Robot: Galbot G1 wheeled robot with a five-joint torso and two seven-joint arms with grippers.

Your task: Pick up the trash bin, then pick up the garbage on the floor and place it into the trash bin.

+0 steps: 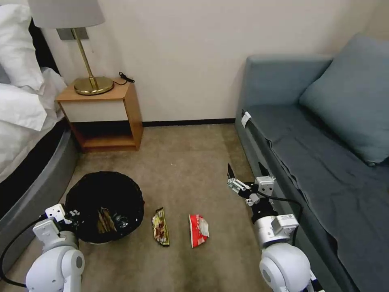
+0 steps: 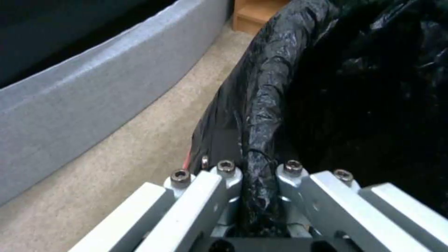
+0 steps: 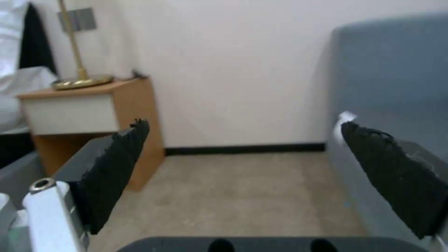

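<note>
Left gripper [image 1: 67, 213]: lower left of the head view, at the near-left rim of the bin; in the left wrist view [image 2: 257, 196] its two fingers are pinched together on a fold of the black bag at the rim.
Right gripper [image 1: 245, 172]: right of centre in the head view, raised above the carpet just beside the sofa front, empty; in the right wrist view [image 3: 243, 178] the two black pads stand wide apart with only carpet and wall between them.
Bin [image 1: 104, 207]: lower left of the head view, on the carpet beside the bed base; round, lined with a crinkly black bag [image 2: 266, 105], a sliver of its white body showing at its lower edge. Some litter lies inside, including a tan-brown piece and something clear; I cannot tell more.
Wrapper [image 1: 161, 226]: gold-brown, lying flat on the carpet just right of the bin, lengthwise toward the bottom of the frame.
Packet [image 1: 199, 229]: red and white, crumpled, on the carpet right of the wrapper, apart from it and between it and the right arm.
Bed [image 1: 24, 121]: left edge of the head view, white bedding above a grey curved base.
Nightstand [image 1: 103, 117]: upper left, wooden, carrying a brass lamp [image 1: 87, 61].
Sofa [image 1: 324, 162]: blue-grey, along the right side, with a cushion at upper right.
</note>
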